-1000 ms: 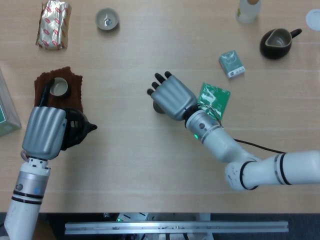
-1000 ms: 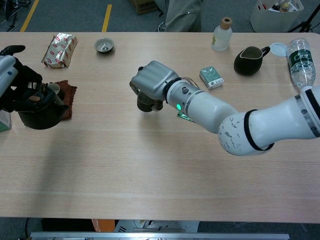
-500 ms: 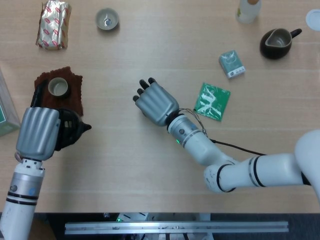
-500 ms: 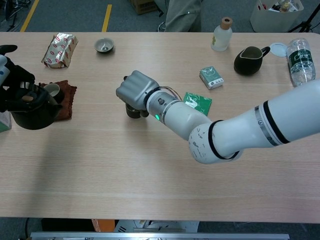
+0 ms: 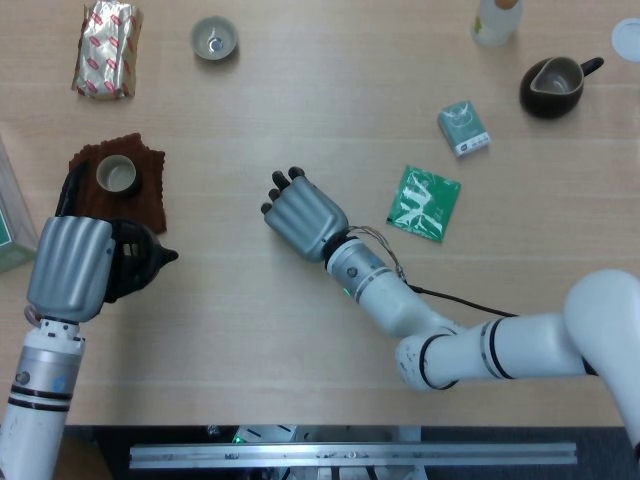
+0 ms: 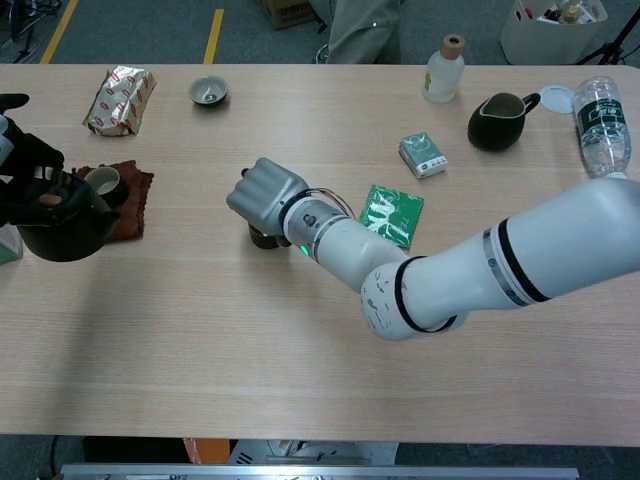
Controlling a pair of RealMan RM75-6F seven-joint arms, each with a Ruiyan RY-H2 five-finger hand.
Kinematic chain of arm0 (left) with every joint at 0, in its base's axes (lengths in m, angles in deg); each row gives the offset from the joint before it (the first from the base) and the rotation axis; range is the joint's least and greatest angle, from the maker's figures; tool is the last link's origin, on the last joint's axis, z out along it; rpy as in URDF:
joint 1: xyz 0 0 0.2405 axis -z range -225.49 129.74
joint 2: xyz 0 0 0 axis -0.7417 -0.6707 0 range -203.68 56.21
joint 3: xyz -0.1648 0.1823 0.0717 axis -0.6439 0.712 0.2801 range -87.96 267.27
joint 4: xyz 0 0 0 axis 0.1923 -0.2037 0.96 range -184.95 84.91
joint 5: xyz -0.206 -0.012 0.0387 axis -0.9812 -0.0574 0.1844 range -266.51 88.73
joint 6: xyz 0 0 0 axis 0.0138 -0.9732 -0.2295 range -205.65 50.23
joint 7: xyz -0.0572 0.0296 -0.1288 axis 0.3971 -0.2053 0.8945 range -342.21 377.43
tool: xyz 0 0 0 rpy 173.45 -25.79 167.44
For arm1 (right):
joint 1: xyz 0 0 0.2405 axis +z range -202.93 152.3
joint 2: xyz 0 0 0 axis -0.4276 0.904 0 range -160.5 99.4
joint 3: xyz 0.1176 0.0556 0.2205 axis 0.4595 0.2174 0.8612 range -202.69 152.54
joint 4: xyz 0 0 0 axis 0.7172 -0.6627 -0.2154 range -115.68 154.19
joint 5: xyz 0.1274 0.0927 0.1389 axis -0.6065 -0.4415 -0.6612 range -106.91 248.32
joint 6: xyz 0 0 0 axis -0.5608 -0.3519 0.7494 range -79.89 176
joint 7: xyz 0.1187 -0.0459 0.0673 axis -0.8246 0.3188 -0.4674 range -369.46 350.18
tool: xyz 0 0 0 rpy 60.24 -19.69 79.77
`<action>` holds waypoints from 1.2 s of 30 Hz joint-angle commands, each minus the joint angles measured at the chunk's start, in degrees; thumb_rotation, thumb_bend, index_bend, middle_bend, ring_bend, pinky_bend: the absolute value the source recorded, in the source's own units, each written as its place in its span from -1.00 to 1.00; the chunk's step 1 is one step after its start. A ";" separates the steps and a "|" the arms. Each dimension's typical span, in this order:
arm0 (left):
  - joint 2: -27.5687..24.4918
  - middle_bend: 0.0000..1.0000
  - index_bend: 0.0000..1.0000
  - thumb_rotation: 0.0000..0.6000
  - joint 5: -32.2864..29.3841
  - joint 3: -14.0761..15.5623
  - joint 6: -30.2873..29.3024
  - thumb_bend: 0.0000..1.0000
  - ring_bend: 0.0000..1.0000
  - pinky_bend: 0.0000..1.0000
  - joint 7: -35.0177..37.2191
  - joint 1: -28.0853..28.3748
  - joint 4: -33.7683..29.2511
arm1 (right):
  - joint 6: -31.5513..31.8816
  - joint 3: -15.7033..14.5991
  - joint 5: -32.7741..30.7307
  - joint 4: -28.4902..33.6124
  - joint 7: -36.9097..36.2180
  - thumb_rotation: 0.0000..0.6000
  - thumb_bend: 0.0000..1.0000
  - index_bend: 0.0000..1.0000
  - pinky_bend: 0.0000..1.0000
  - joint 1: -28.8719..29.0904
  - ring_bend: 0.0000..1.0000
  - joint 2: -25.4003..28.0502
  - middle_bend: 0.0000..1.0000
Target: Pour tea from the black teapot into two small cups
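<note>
My left hand [image 5: 70, 265] grips the handle of the black teapot [image 5: 138, 262] near the table's left edge; the chest view shows the same hand [image 6: 22, 172] over the teapot [image 6: 62, 228]. Just beyond it, a small cup [image 5: 116, 175] sits on a brown cloth [image 5: 150, 195]. My right hand [image 5: 303, 215] covers and holds a small dark cup at the table's middle. From the head view that cup is hidden, while in the chest view it [image 6: 262, 237] peeks out below the hand [image 6: 265, 193]. A third small cup [image 5: 214, 38] stands at the far side.
A foil packet [image 5: 107, 48] lies far left. A green sachet [image 5: 425, 203] and a small green box [image 5: 463, 128] lie right of my right hand. A dark pitcher [image 5: 553, 85], a pale bottle [image 5: 496, 20] and a water bottle [image 6: 603, 125] stand far right.
My right hand has moved left and down with the dark cup in it. My left hand and the teapot have shifted slightly left and nearer.
</note>
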 commanded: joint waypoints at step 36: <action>-0.23 1.00 0.81 1.00 1.13 0.08 0.34 -0.22 0.69 -0.93 0.25 -0.13 0.06 | 3.60 -1.86 6.56 19.43 -8.41 1.00 -0.51 -0.85 -0.79 -4.29 -0.94 17.17 -0.71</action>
